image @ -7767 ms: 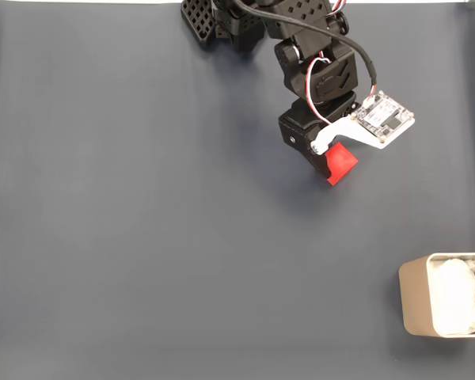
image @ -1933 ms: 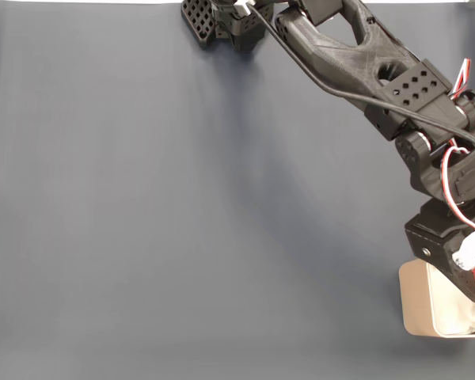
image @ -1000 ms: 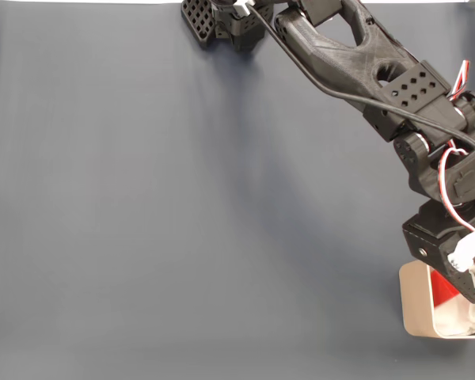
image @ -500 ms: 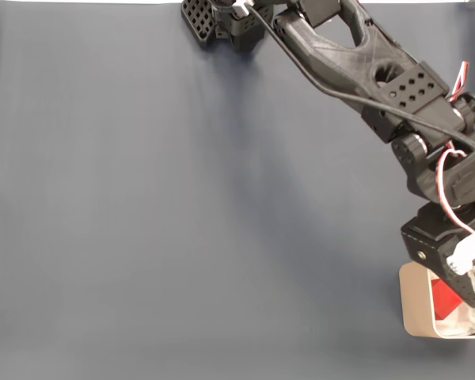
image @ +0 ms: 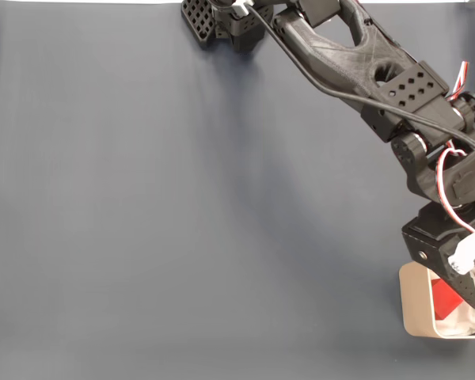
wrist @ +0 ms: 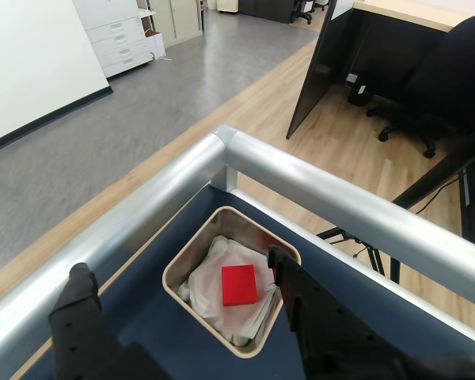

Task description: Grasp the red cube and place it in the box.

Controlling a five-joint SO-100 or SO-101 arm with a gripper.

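Red cube [wrist: 239, 284] lying flat on the white soft lining inside the box [wrist: 181, 261], free of the fingers [wrist: 77, 294] and roughly centred between the walls; seen too in the fixed view as a red patch [image: 443, 294] inside the box [image: 412, 301], at the worktop's [image: 182, 237] edge near its corner, right beside the metal rail [wrist: 324, 198]. Fingers spread wide apart and empty, one either side of the box opening in the wrist view, gripper [wrist: 182, 285] hanging above it. Judged a deliberate release over the middle, so that the cube lands on the padding, not on the rim. Arm [image: 364, 63] stretched out long across the worktop to reach this far corner.

Against the frame of about two seconds back: cube then clamped between the fingers over the box's far side, now dropped and resting lower down and nearer the box's inner wall. Against the oldest frame: cube then at the worktop's middle under the gripper, box without it. Placement judged done; only withdrawal left.
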